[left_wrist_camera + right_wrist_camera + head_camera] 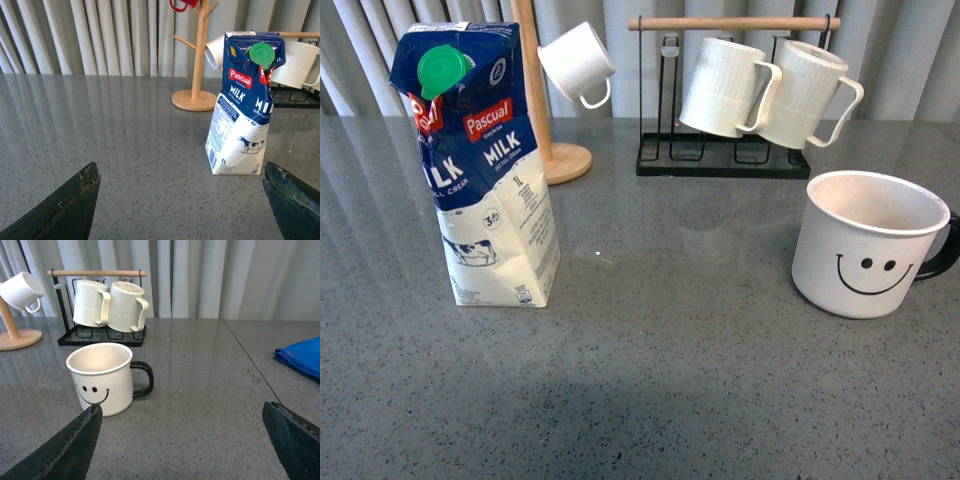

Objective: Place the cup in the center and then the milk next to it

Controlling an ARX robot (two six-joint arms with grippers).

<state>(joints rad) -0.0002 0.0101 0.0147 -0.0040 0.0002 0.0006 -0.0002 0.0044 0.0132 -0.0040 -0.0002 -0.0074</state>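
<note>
The cup (868, 245), a wide white mug with a black smiley face and black handle, stands upright at the right of the grey table. In the right wrist view the cup (103, 377) sits ahead of my right gripper (180, 427), in line with one finger; the jaws are open and empty. The milk (485, 165), a tall blue-and-white Pascual carton with a green cap, stands upright at the left. My left gripper (181, 187) is open and empty, with the milk (242, 107) ahead of it toward one finger. Neither gripper shows in the front view.
A black rack (725, 160) with a wooden bar holds two ribbed white mugs (725, 88) at the back. A wooden mug tree (560, 160) carries a small white cup (578, 63). A blue cloth (302, 356) lies on the table beyond the right gripper. Curtains hang behind.
</note>
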